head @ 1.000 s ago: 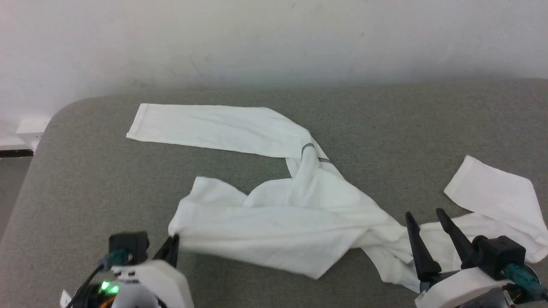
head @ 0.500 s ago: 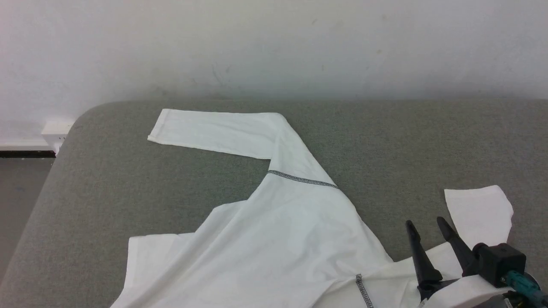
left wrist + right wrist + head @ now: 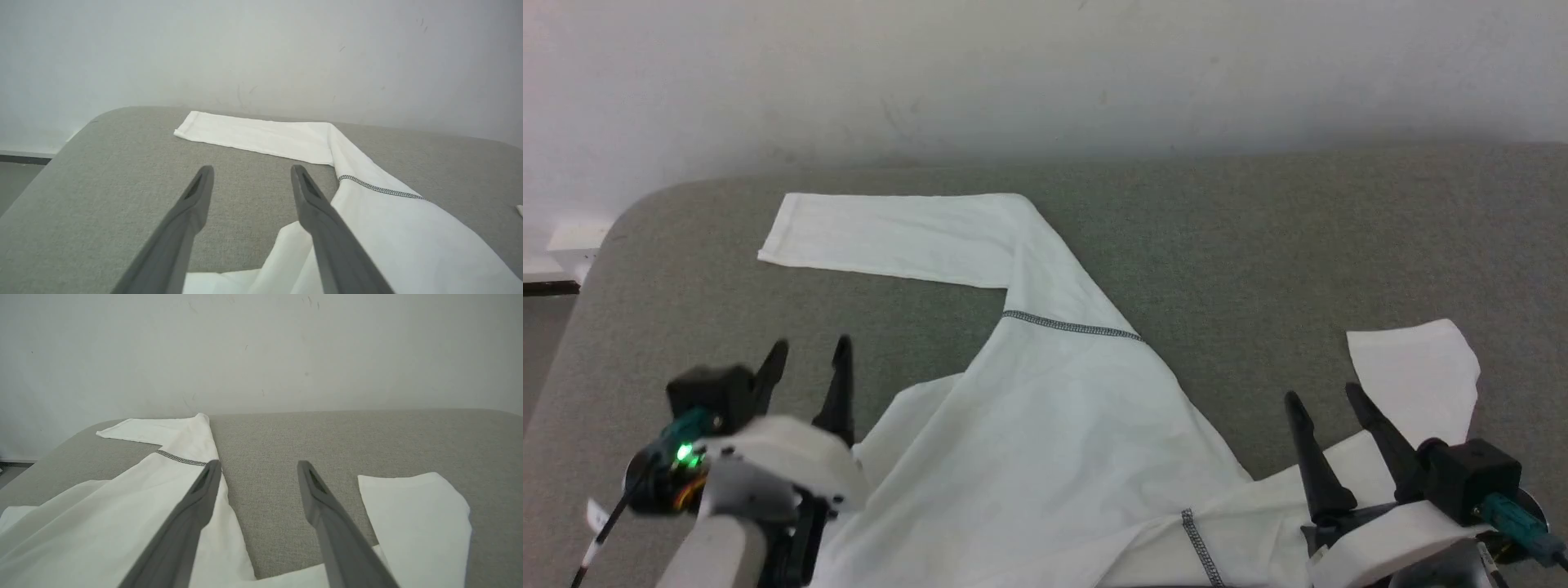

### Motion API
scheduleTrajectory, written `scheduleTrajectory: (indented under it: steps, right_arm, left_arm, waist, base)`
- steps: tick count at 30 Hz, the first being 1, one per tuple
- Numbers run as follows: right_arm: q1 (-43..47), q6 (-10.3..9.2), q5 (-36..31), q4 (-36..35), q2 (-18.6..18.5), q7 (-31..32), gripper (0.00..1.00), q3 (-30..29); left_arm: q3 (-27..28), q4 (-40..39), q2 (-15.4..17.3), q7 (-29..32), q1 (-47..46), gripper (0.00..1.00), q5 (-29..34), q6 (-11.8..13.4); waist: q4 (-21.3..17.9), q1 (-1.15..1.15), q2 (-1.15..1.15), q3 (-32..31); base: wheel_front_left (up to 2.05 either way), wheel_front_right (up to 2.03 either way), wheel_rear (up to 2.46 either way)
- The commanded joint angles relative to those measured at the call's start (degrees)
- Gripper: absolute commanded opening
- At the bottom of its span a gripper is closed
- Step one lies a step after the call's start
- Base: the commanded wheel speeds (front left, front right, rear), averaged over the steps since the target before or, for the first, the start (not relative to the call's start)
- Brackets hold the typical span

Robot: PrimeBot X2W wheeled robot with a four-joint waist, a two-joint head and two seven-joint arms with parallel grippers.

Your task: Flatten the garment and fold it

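The garment (image 3: 1045, 433) is a white long-sleeved shirt with dark grey zigzag seams, spread on the grey padded surface (image 3: 1258, 245). One sleeve (image 3: 890, 238) lies flat toward the far left; the other sleeve's cuff (image 3: 1417, 371) lies at the right. My left gripper (image 3: 809, 353) stands open just left of the shirt's body, fingers apart with nothing between them (image 3: 250, 171). My right gripper (image 3: 1321, 396) is open over the near right part of the shirt, between the body and the right cuff (image 3: 258, 464). The shirt's near edge runs out of the head view.
The grey padded surface has a rounded far-left corner (image 3: 629, 220) and ends at a white wall (image 3: 1045, 73). Floor and a white baseboard fitting (image 3: 572, 245) lie past its left edge. Bare padding stretches behind and to the right of the shirt.
The left gripper, shut on the shirt's edge a second ago, has let go and now stands open. The bunched shirt body was pulled nearer and spread flatter. The right gripper stayed open.
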Motion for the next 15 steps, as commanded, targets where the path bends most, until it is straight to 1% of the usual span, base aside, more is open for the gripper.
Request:
scheduleTrajectory:
  steps: [1, 5, 9, 15]
  right_arm:
    - [-1.56, 0.29, -0.48, -0.50, 0.13, -0.06, 1.00, 0.46]
    - [-3.45, 0.29, -1.03, -0.75, 0.13, -0.40, 1.00, 1.00]
    - [-4.66, 0.29, -0.96, -0.79, 0.13, -0.78, 1.00, 1.80]
    - [-5.57, 0.29, -0.13, -0.29, 0.13, -1.75, 1.00, 2.14]
  left_arm:
    - [-1.46, 1.00, -0.52, 0.05, -4.29, 1.00, 0.92, -1.50]
    - [-5.67, 6.39, -2.44, 0.39, -14.67, 1.00, 1.95, -5.84]
    - [-8.38, 15.17, -4.21, 2.10, -22.07, 1.00, 1.75, -9.21]
    - [-12.05, 30.12, -6.68, 8.11, -30.40, 1.00, 0.78, -13.68]
  waist:
    - [-2.39, -0.01, 0.00, 2.50]
    - [-5.02, -0.01, 0.00, 4.68]
    - [-7.95, -0.01, 0.00, 6.26]
    - [-10.70, -0.01, 0.00, 8.95]
  base:
    - [0.00, 0.00, 0.00]
    - [0.00, 0.00, 0.00]
    - [0.00, 0.00, 0.00]
    - [0.00, 0.00, 0.00]
